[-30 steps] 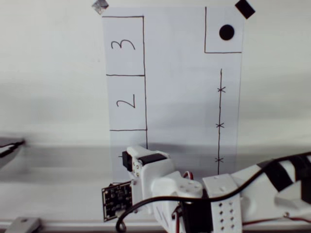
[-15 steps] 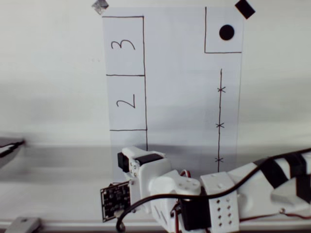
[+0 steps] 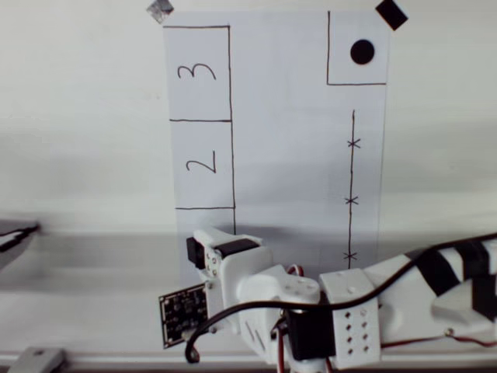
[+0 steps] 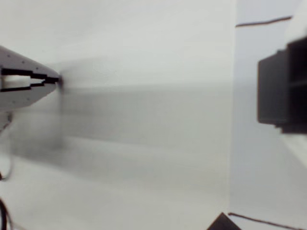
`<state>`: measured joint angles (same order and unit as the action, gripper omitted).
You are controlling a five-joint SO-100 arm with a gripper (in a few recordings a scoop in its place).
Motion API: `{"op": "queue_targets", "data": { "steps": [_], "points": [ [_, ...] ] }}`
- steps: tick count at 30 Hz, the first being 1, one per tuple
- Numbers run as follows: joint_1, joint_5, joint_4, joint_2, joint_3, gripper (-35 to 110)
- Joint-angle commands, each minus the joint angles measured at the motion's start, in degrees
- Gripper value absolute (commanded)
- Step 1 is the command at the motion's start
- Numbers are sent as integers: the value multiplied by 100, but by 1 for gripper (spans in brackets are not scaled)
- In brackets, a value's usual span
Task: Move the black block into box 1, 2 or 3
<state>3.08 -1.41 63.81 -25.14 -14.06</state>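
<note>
Seemingly close to the end of the job: the white plastic robot arm's two-finger gripper (image 3: 206, 250) hangs low over the nearest pen-drawn rectangle on the sheet, box 1 (image 3: 194, 221). Its numeral is hidden beneath the arm. I cannot tell whether the fingers are spread or closed, because the wrist and its black cables cover them from above.

A dark, boxy shape (image 4: 280, 91) sits tight against the white gripper body, inside box 1's outline in both the overhead and wrist views. It may be the small matte black cube, the black block, or it may be part of the gripper. The pictures do not settle which. No loose cube lies anywhere beyond the fingers. The solid black printed circle (image 3: 362, 52) in its square outline, far ahead and off to the side of the fingers, has nothing standing on it. My judgement is that carrying is nearly finished, and releasing and backing away are left.

Straight ahead of the fingers lie the outlined rectangles numbered 2 (image 3: 201, 164) and 3 (image 3: 197, 73). Off to the side runs a pen line with three crosses (image 3: 352, 200).

All this is drawn on a long white paper sheet (image 3: 287, 155). A grey tape square (image 3: 161, 9) and a black tape square (image 3: 390, 13) hold its far corners to a plain white tabletop (image 3: 85, 116). A soft grey band of shadow crosses the tabletop near the fingers. Nothing of the room beyond the tabletop can be made out.
</note>
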Motion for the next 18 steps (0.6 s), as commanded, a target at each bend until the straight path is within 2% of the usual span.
{"op": "queue_targets", "data": {
  "steps": [1,18],
  "points": [
    [53,26,-44,-88,185,6],
    [281,105,-35,-88,158,14]
  ]
}}
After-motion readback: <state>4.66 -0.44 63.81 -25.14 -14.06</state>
